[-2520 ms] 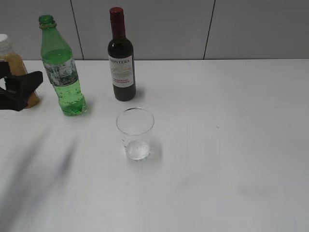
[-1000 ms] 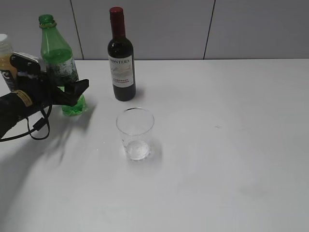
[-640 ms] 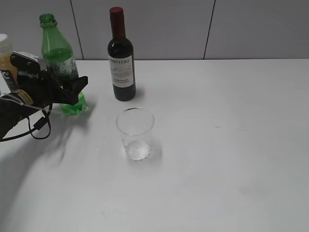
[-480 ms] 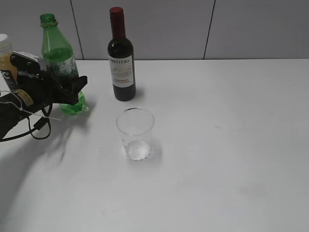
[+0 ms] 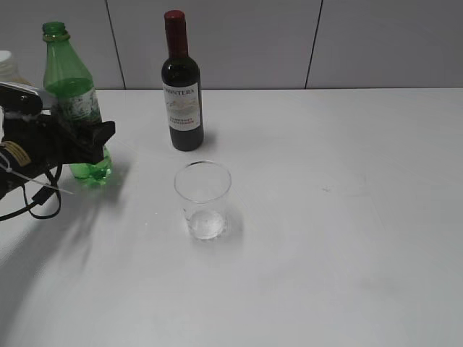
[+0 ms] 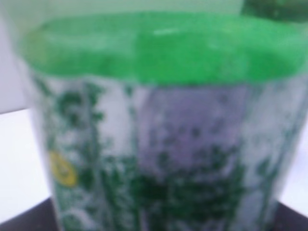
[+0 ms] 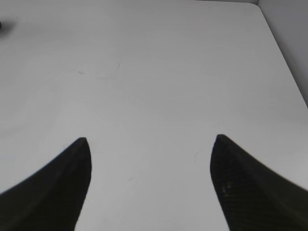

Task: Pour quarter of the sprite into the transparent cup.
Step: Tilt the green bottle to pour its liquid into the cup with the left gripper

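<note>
A white surface [image 5: 347, 217] holds a wine bottle [image 5: 181, 87]. At far left, the left gripper [image 5: 83, 141] has its jaws clamped on the sprite bottle [image 5: 72, 101]. The transparent cup [image 5: 202, 199] stands centre. The right gripper [image 7: 149, 185] has its jaws apart.

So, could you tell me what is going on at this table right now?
The left pincer is closed on the label band of the sprite bottle, at the table's left edge. The transparent cup stands at the centre, apparently empty, in front of the wine bottle. The right pincer hangs open over bare table, holding nothing.
</note>
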